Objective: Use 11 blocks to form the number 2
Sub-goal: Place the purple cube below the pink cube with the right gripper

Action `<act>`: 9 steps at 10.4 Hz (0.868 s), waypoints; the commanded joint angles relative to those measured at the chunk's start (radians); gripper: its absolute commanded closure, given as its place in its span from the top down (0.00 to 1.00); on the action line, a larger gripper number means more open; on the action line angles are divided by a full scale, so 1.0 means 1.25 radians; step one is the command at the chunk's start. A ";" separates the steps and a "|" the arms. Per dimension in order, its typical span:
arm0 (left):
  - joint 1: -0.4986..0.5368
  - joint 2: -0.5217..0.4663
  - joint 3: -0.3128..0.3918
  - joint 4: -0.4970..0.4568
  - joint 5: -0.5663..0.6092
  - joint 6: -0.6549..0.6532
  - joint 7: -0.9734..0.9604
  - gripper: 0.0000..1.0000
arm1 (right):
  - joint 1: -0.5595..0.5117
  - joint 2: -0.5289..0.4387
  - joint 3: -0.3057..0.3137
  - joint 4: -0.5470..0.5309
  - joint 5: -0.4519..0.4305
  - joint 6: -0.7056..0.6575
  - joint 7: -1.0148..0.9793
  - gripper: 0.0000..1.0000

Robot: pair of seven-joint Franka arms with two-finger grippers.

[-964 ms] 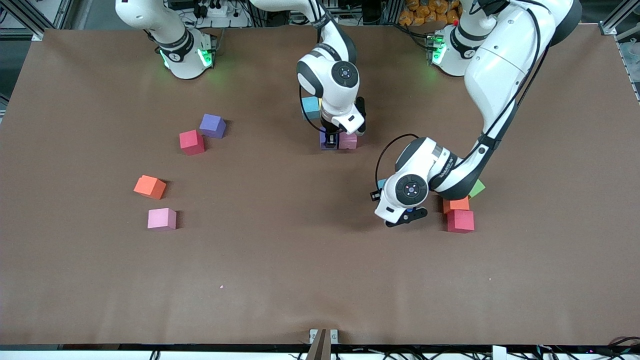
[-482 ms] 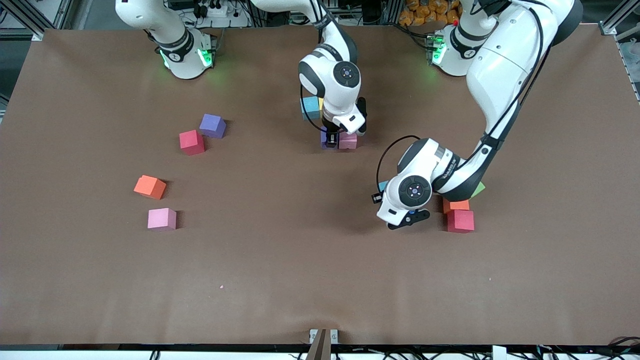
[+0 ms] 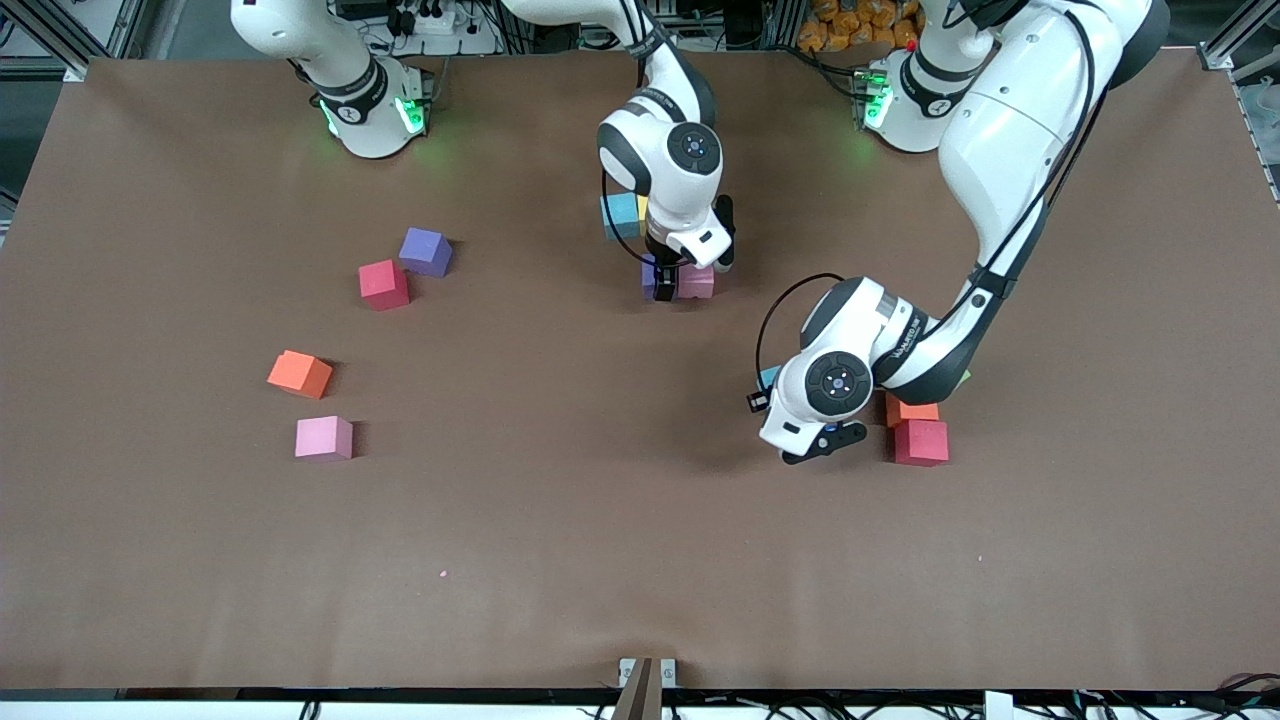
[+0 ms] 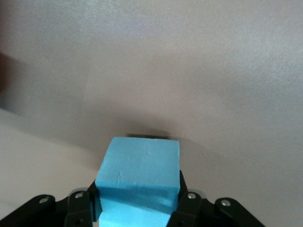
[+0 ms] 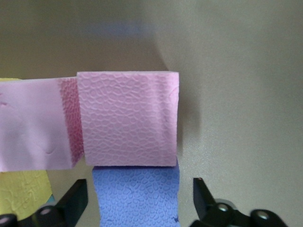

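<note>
I take the partly built figure in the middle of the brown paper-covered counter (image 3: 560, 560) as my landmark. It sits under the right end effector (image 3: 668, 283), and the right arm hides most of it. In the front view I make out a light blue foam cube (image 3: 620, 213), a sliver of yellow foam cube (image 3: 642, 208) beside it, a purple foam cube (image 3: 650, 280) and a pink foam cube (image 3: 697, 282). The right wrist view shows a second pink foam cube (image 5: 35, 125) touching the first. The right end effector's fingers (image 5: 72, 201) stand apart on either side of the purple cube, not touching it.

Toward the left arm's end from the figure, the left end effector (image 4: 137, 208) is clamped on a second light blue foam cube (image 4: 139, 172); in the front view only its corner shows past the wrist. Beside it lie an orange foam cube (image 3: 912, 410), half covered by the arm, and a dark red foam cube (image 3: 921, 442).

Toward the right arm's end from the figure lie a loose purple foam cube (image 3: 425, 251), a red foam cube (image 3: 384, 284), an orange foam cube (image 3: 299, 374) and a pale pink foam cube (image 3: 324, 438).
</note>
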 commanded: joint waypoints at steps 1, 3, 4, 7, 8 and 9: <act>-0.002 -0.046 -0.007 -0.012 0.009 -0.026 -0.064 0.54 | -0.004 -0.008 0.000 0.014 -0.012 -0.016 0.007 1.00; -0.005 -0.066 -0.020 -0.013 0.009 -0.043 -0.135 0.54 | -0.004 -0.039 -0.005 0.014 -0.012 -0.054 0.005 1.00; -0.005 -0.072 -0.030 -0.013 0.009 -0.043 -0.187 0.54 | -0.004 -0.050 -0.017 0.014 -0.012 -0.065 0.004 1.00; -0.004 -0.083 -0.072 -0.013 0.009 -0.065 -0.284 0.50 | -0.006 -0.088 -0.073 0.010 -0.011 -0.097 0.004 1.00; -0.007 -0.086 -0.077 -0.013 0.009 -0.065 -0.316 0.50 | -0.011 -0.093 -0.099 0.008 -0.011 -0.100 0.006 1.00; -0.012 -0.086 -0.090 -0.013 0.009 -0.065 -0.353 0.50 | -0.031 -0.090 -0.126 0.007 -0.006 -0.110 0.006 1.00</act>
